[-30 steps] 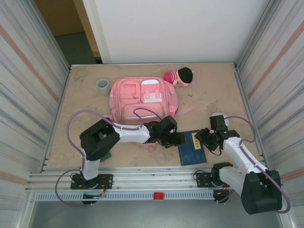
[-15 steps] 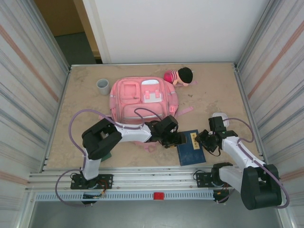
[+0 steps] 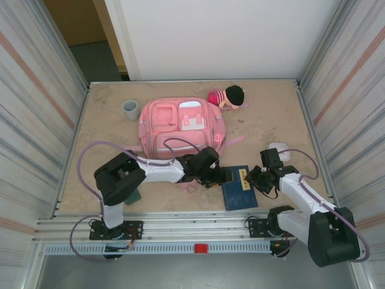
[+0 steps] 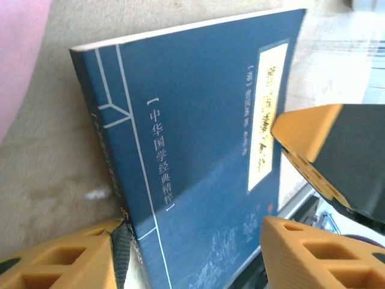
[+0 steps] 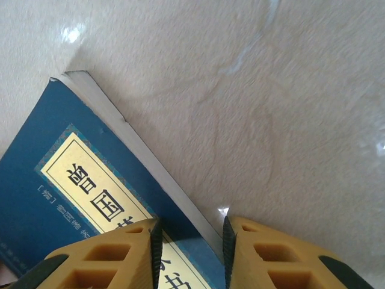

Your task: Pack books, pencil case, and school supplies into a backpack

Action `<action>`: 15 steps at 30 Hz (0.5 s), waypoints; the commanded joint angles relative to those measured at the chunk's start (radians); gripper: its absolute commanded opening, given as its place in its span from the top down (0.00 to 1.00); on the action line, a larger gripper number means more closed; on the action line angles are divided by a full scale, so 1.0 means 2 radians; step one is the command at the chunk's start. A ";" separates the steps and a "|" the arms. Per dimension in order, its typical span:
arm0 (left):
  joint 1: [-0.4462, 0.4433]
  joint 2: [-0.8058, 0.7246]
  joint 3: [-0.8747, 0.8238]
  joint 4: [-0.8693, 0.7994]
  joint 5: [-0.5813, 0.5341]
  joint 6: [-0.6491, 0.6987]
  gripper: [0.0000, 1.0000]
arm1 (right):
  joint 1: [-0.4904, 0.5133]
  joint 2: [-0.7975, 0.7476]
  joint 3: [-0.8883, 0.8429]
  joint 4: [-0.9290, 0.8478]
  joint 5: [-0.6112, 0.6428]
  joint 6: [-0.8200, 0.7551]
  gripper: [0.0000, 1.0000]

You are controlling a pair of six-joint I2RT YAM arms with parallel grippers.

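Observation:
A thin dark blue book with a pale label lies flat on the table in front of the pink backpack. My left gripper is low at the book's left edge. It is open and wide in the left wrist view, one finger at the spine corner, the other over the cover. My right gripper is at the book's right edge. It stands open and straddles the page edge of the book, one finger over the cover, the other over bare table.
A pink-and-black plush doll lies behind the backpack. A grey cup stands at the backpack's left. A small white object lies behind the right arm. A pink strap trails near the left gripper. Metal walls close both sides.
My right gripper has partly closed at the book's right edge. The book has shifted slightly left and turned a little. The left arm's elbow has swung left.

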 commanded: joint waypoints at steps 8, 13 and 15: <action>0.002 -0.020 -0.008 0.104 0.011 -0.003 0.42 | 0.021 -0.033 -0.015 0.021 -0.065 0.035 0.68; 0.002 0.003 0.002 0.098 0.006 0.006 0.43 | 0.022 -0.045 -0.022 0.031 -0.070 0.041 0.69; 0.002 0.013 0.005 0.111 0.016 0.003 0.43 | 0.022 -0.046 -0.024 0.032 -0.068 0.041 0.69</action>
